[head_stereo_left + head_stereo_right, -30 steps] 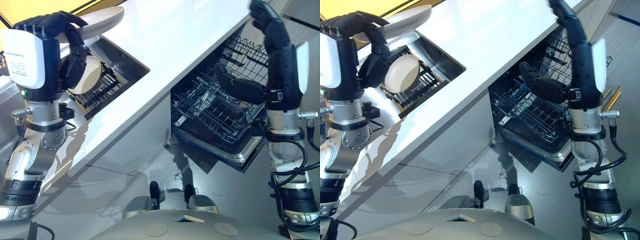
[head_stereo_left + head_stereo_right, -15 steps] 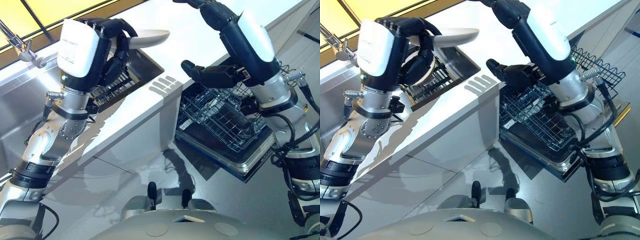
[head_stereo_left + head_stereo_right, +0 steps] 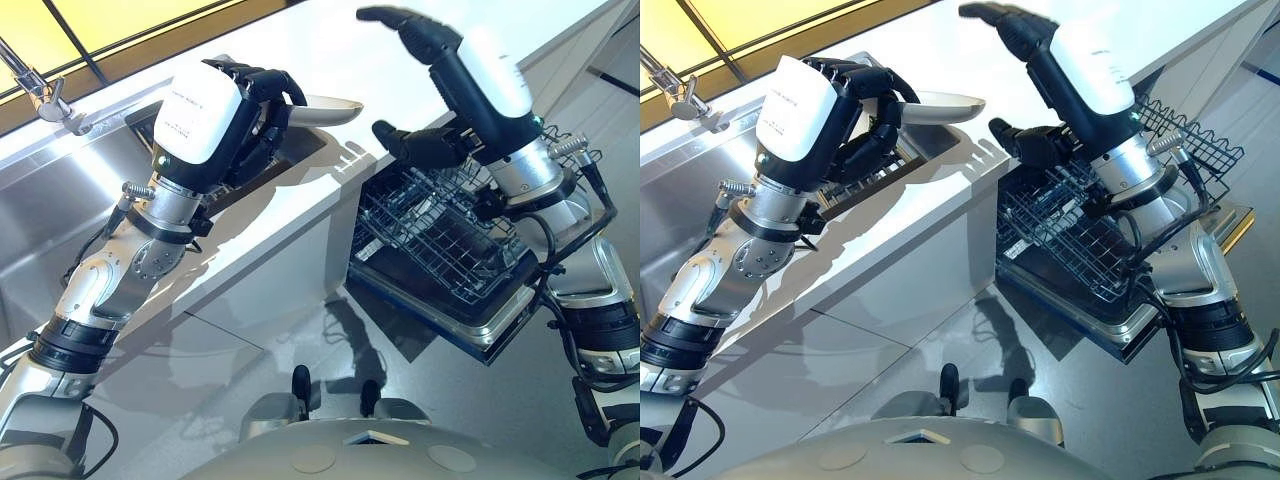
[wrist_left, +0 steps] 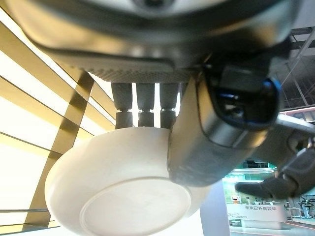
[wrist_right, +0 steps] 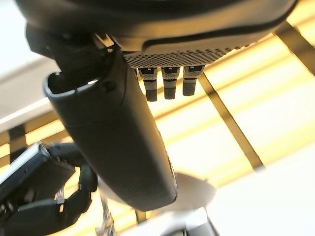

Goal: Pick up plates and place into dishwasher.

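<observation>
Left eye view gives you the clearest read on what has changed. Half a second ago the left hand [image 3: 250, 105] held the white plate [image 3: 328, 108] high over the sink [image 3: 60, 190]; now you have carried it lower and further across, so the plate sits level above the white countertop [image 3: 300, 190], just past the sink's corner. The dish rack [image 3: 855, 180] in the sink is mostly hidden behind that hand. Your left wrist view shows the fingers [image 4: 142, 105] curled over the plate's rim and the thumb pressed across its underside, so the grip looks firm.

The right hand [image 3: 425, 90] has moved across at about the same height and now hangs with fingers spread and thumb out, holding nothing, above the near edge of the dishwasher rack [image 3: 440, 240]. It is near the plate's edge but apart from it.

You look to be mid-transfer: either a handover to the right hand or a direct carry to the pulled-out rack is still ahead. No plate lies in the rack yet.

Small print sits on the white cover of the left hand's back; you cannot read it from here.
</observation>
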